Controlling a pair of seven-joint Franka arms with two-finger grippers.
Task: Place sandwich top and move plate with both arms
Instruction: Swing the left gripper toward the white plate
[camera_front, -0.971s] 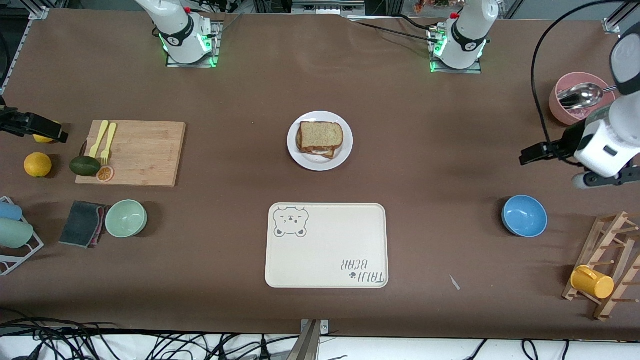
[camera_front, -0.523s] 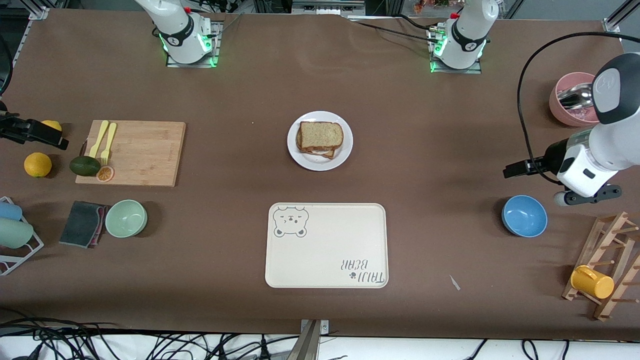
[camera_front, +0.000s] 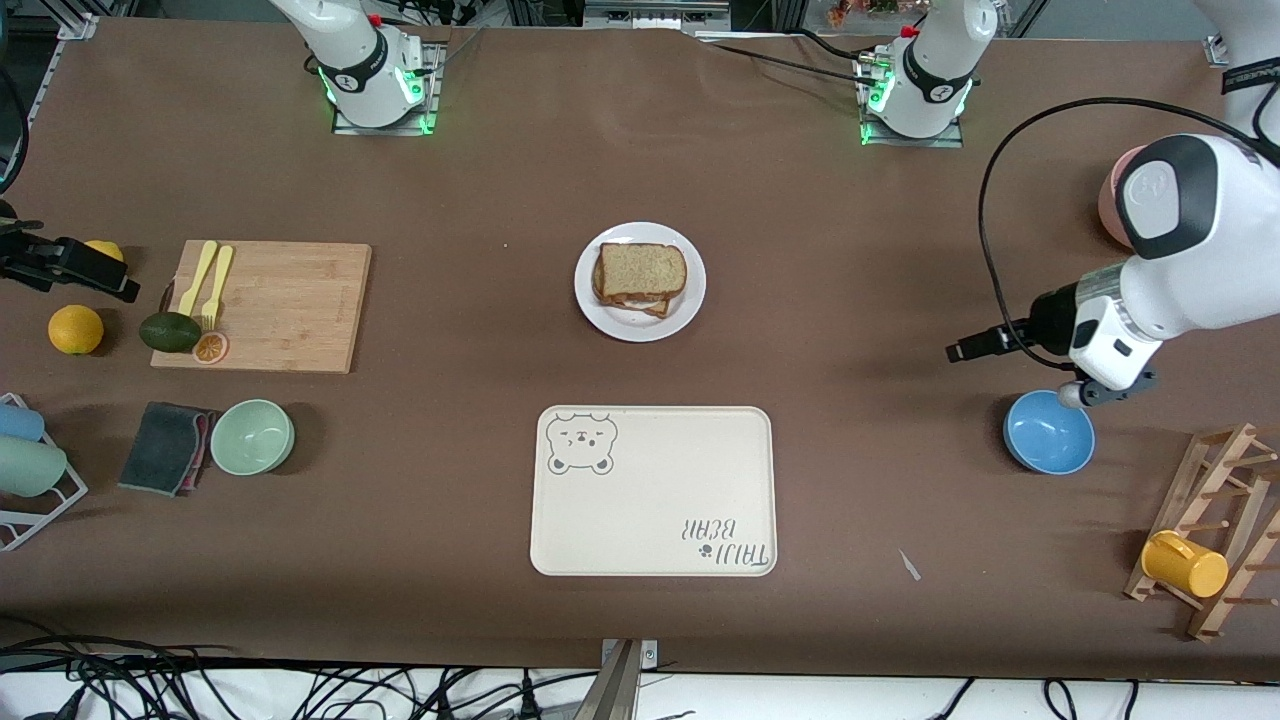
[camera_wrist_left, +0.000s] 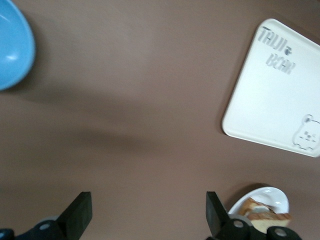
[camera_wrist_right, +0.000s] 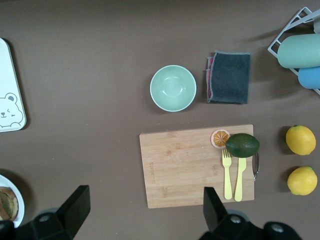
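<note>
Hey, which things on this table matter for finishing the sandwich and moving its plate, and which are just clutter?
For the job:
- speckled brown bread slice, topping the sandwich
- round white plate
- open left gripper, over bare table
- open right gripper, over the wooden cutting board

Lying about:
- cream bear tray
- blue bowl
- pale green bowl
- dark grey cloth
- green avocado

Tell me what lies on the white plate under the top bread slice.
On the plate, the sandwich top covers a second bread slice, whose edge shows below it with a strip of white filling. What else lies between them is hidden.
</note>
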